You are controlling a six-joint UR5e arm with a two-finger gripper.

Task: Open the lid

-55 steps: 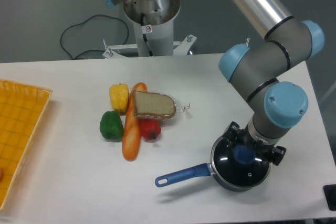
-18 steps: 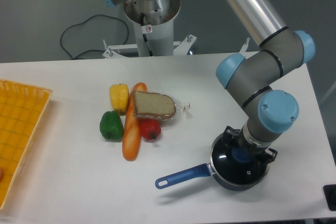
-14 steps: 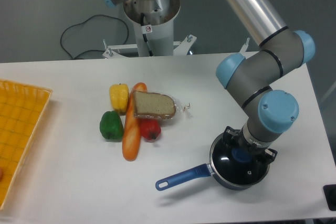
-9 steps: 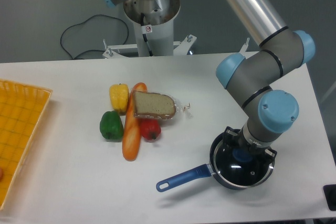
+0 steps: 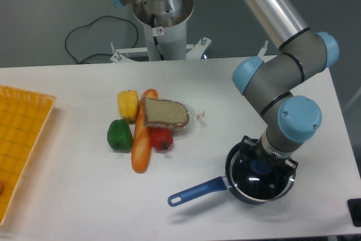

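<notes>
Arm bent down steeply, wrist vertical, end effector (image 5: 260,166) closing around blue knob (image 5: 260,167)

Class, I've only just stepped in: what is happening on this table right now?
A single robot arm has its end effector down on the blue knob of the glass lid, which sits on a saucepan with a long blue handle near the table's front right. The lid looks not yet lifted clear. Whether the fingers are closed on the knob cannot be made out. To the left lie peppers, a baguette and a bread slice, with a yellow tray at the far left.
</notes>
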